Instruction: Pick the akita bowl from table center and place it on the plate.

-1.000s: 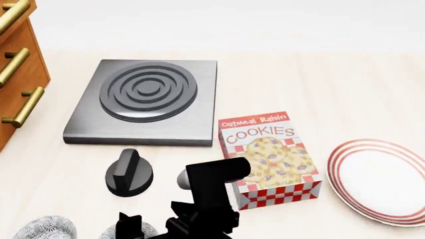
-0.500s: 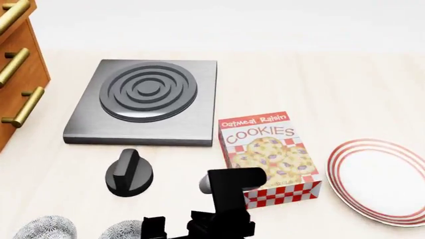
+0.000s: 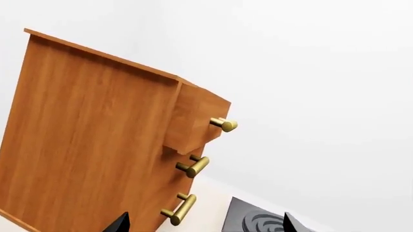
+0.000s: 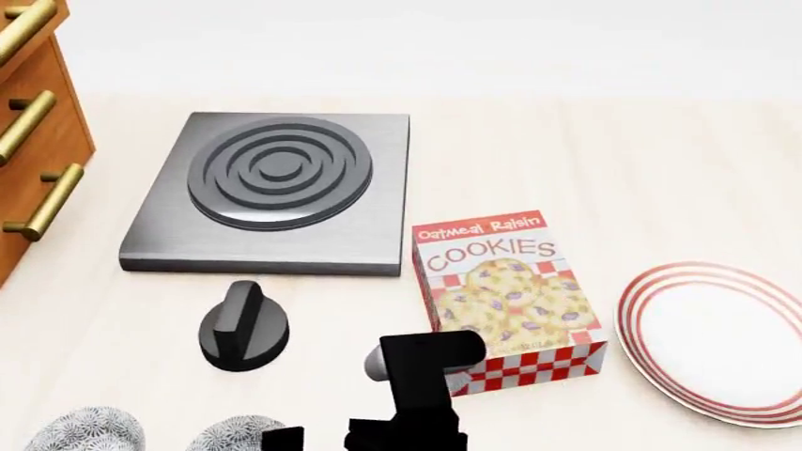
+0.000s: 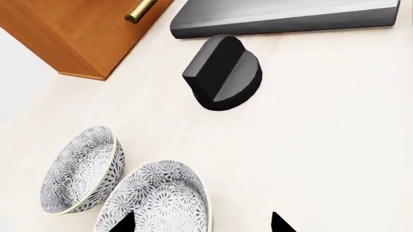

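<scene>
Head cam: high, looks fwd and down over tabletop — stove plate, knob, drawer cabinet at left edge. R wrist cam: close, low over tabletop, shares knob, stove plate edge, cabinet corner. L wrist cam: faces cabinet side-on, tilted — stove plate barely in.

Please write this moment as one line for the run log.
stage: approach | right gripper: open, above nearer bowl, not touching | second bowl: beside it | plate: empty, right of cookie box | left gripper: open, facing cabinet
</scene>
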